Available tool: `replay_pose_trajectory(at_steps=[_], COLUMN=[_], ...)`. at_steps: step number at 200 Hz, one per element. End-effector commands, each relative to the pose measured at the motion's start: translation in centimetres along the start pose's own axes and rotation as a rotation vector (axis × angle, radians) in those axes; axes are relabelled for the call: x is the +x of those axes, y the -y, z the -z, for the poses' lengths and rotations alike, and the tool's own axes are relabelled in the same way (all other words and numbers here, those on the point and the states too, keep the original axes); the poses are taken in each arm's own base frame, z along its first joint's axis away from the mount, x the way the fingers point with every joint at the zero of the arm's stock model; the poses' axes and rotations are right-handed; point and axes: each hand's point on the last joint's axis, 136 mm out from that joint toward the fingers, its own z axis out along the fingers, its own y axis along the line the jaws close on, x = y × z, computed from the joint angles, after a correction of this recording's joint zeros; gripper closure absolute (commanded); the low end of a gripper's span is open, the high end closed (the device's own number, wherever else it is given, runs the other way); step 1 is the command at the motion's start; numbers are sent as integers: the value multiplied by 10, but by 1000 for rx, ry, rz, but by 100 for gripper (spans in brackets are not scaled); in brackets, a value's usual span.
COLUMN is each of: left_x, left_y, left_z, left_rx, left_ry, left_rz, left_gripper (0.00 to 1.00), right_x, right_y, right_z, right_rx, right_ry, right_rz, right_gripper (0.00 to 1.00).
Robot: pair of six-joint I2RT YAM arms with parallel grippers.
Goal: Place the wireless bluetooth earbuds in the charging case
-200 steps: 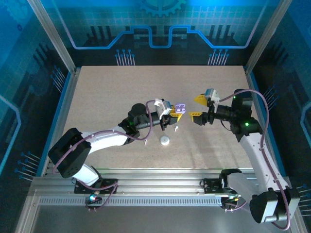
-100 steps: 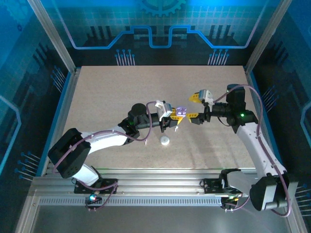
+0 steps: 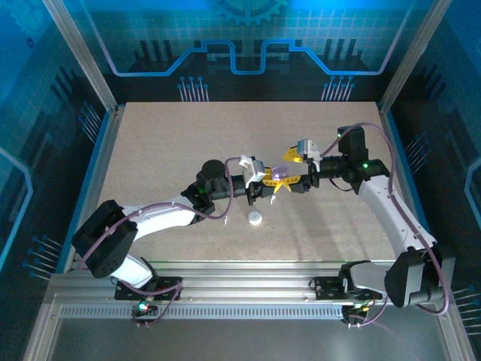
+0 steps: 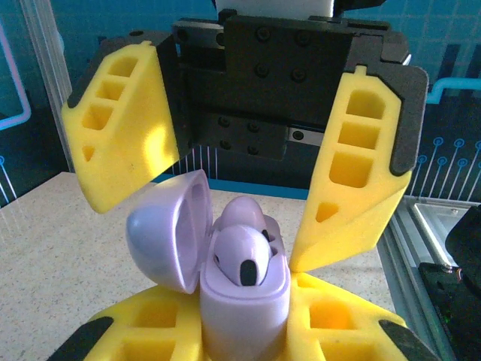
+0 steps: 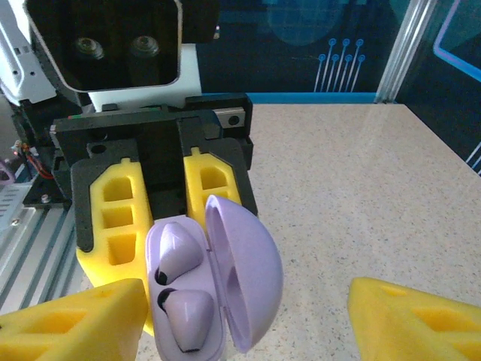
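Purple charging case (image 4: 244, 304): held above the middle of the table (image 3: 165, 143), with the left gripper (image 3: 266, 181) fingers clamped on its base. Its lid stands hinged open. Both purple earbuds (image 5: 180, 252) sit in their wells and appear fully seated. The right gripper (image 5: 244, 331) faces the case, fingers apart on either side of it, gripping nothing.

Assessment: purple pair inserted; lid not yet closed. A white round puck (image 3: 255, 218) lies on the table nearer the front edge, untouched. Whether a white pair remains to be inserted cannot be determined.
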Motion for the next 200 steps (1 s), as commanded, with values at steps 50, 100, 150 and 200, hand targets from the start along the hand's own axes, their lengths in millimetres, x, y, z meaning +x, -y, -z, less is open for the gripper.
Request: replay_pose_trajectory(at_steps=[50,100,150,200], left_x=[-19,-17,-16,-20], left_y=[5,2,0,6], left_z=[1,2,1,1], left_rx=[11,-10,-18,18], left_ry=[49,43,45,56], left_rz=[-63,-60,-59,-58], left_gripper=[85,85,85,85], right_x=[-12,-16,-15,-11], right_y=[-30,-41,-46,-26], right_z=[2,11,17,14], right_rx=[-120,-101,-61,-13], right_ry=[35,44,35,8], right_rz=[34,73,100,131], right_gripper=[43,55,58,53])
